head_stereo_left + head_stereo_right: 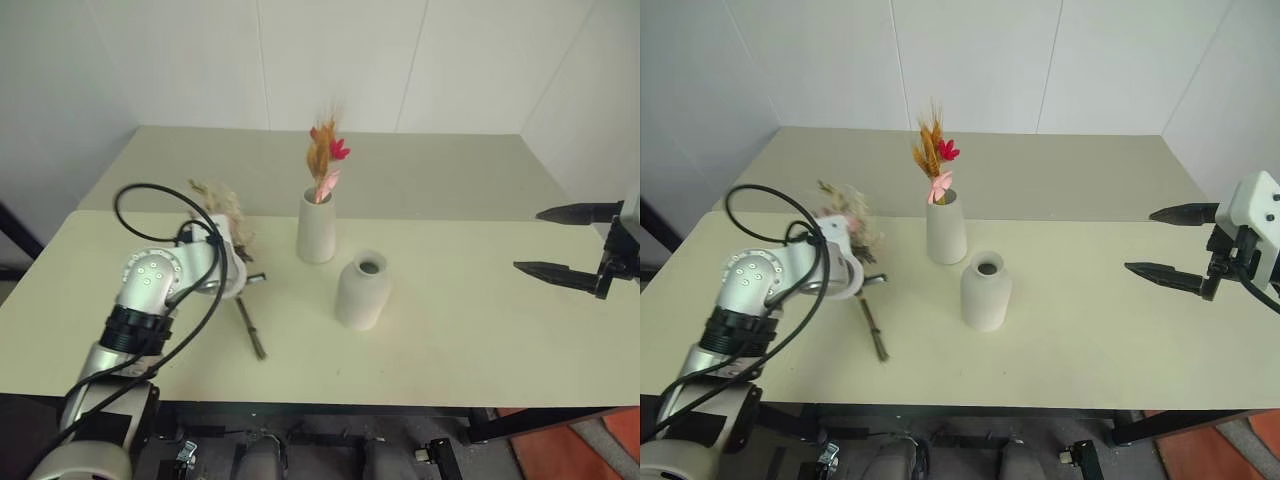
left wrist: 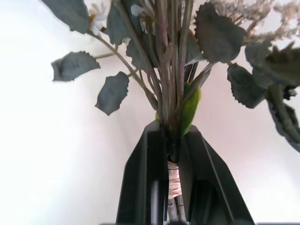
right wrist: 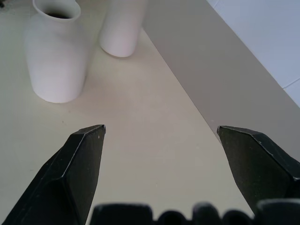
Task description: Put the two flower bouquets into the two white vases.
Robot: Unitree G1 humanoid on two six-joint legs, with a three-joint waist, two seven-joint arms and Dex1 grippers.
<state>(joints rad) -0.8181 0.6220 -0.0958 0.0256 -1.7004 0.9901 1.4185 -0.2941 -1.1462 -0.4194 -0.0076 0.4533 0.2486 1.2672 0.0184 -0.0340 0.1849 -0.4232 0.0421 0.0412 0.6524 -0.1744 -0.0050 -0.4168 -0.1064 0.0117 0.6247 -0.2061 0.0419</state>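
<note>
Left claw (image 2: 171, 187) is clamped on the rose bouquet (image 1: 222, 215) stems, near-left on the desk (image 1: 480, 330). Round vase (image 1: 361, 290) is empty, just right of it, so left arm is nearer. Right claw (image 1: 565, 243) is held open, far right.

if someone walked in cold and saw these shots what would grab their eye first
The slim yellow-orange bundle with small red and pink blooms stands out, upright in the tall tapered matte white vase at the table's middle. Just in front, the rounder bottle-shaped white vase stands empty. To the left, the left gripper is clamped on the wrapped stems of the fuller leafy bunch, while the right gripper hangs open at the right edge.
</note>
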